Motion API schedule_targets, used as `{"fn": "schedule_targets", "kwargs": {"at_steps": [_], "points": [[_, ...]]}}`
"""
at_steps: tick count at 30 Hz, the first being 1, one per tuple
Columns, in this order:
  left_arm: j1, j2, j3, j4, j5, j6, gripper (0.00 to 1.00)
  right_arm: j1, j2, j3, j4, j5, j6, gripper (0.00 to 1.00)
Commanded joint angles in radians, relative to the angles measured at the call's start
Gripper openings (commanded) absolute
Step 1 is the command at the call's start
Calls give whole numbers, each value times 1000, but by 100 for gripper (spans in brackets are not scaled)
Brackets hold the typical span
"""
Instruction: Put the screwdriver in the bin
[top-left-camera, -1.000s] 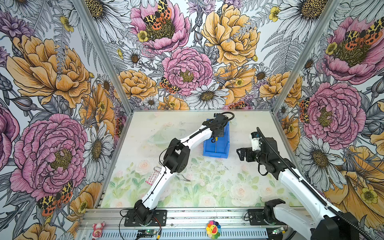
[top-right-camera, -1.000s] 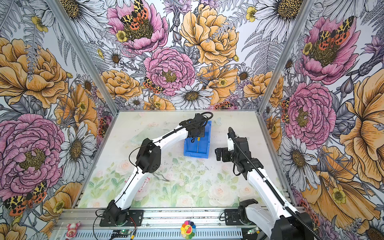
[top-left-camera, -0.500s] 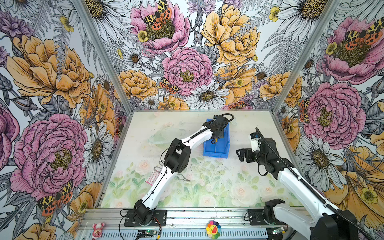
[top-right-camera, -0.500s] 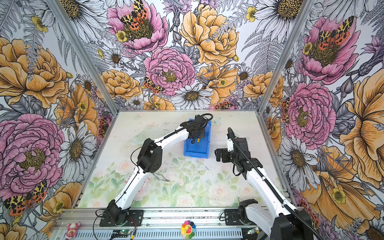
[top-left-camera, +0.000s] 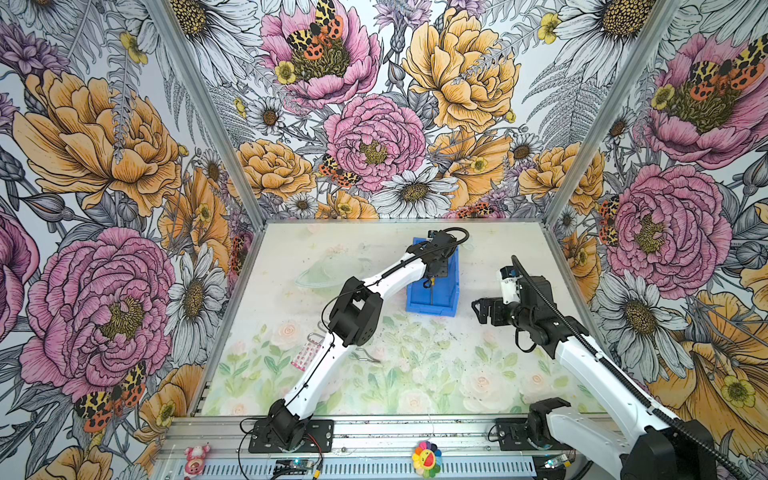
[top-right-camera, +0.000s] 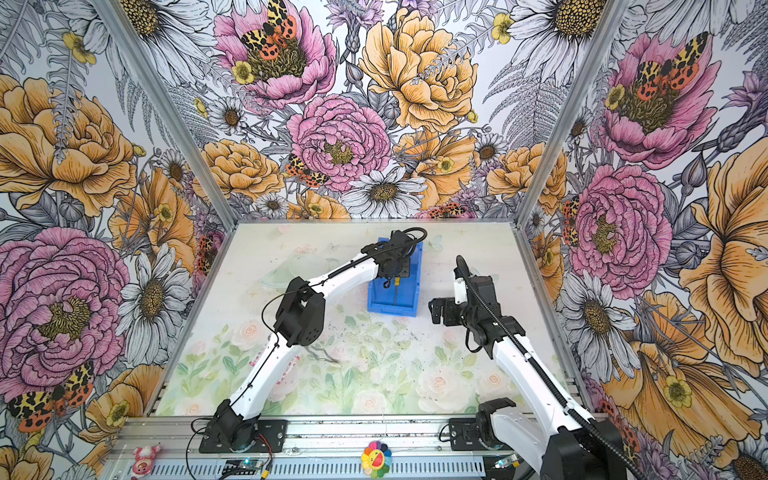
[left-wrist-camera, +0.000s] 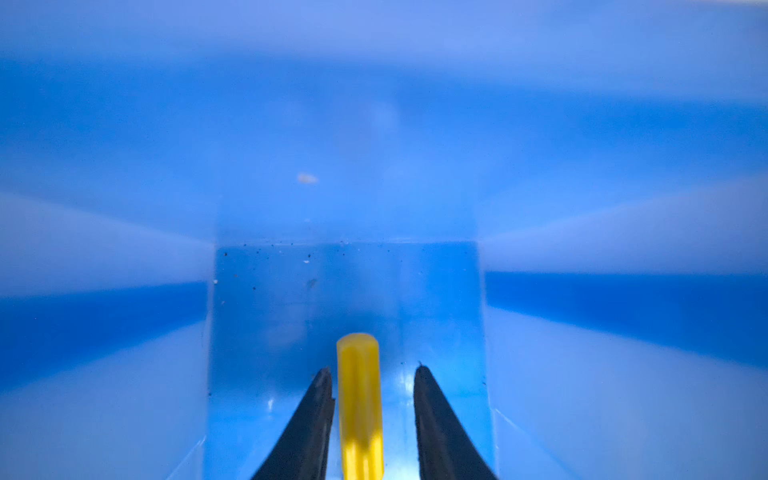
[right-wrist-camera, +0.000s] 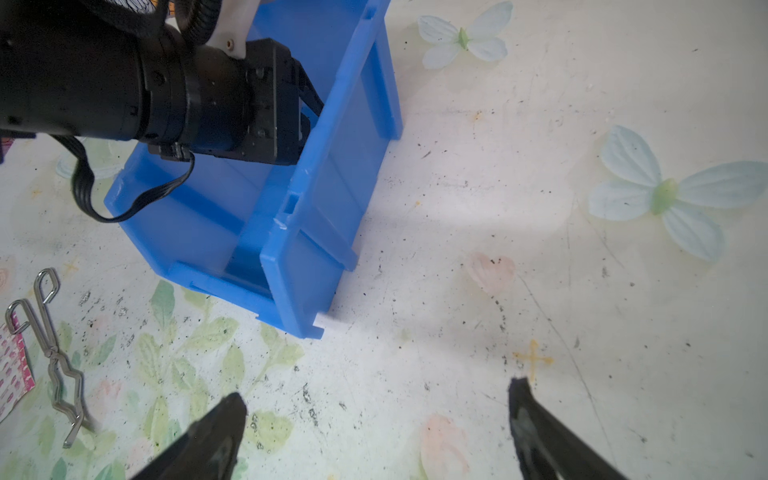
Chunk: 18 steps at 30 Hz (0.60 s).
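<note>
Left claw (top-left-camera: 428, 283) reaches down inside the bin (top-left-camera: 432, 311) in both top views, about midway along it; the screwdriver (top-left-camera: 432, 293) lies on the bin's floor beneath it, yellow handle at the claw and thin shaft pointing toward the low front lip; the right claw (top-left-camera: 477, 310) hangs just beside the bin, apart from it, over the desk (top-left-camera: 415, 374).

From the left wrist, the jaws stand parted with the yellow handle between them; one finger (left-wrist-camera: 320, 407) touches the handle while the other stands clear of it, so the grip reads as released, and the screwdriver appears to rest on the blue floor.

From the right wrist, the right claw's fingers are spread wide with nothing between them; wire tongs (right-wrist-camera: 54, 357) lie on the desk, well apart from the bin.

The step in hand seems to be the release; done well, the left claw widens until both fingers clear the handle, then rises straight up, so neither finger drags the screwdriver or catches a wall.
</note>
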Motion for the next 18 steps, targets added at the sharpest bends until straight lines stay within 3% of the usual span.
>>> {"fn": "schedule_targets", "kwargs": {"at_steps": [1, 10, 18], "points": [[-14, -37, 23, 31, -25, 18, 39, -10, -20, 47, -15, 3, 13, 99], [-45, -188, -54, 31, -70, 61, 50, -11, -39, 74, -22, 26, 9, 99], [-86, -416, -288, 37, -140, 59, 59, -11, -64, 65, -21, 44, -21, 99]]}}
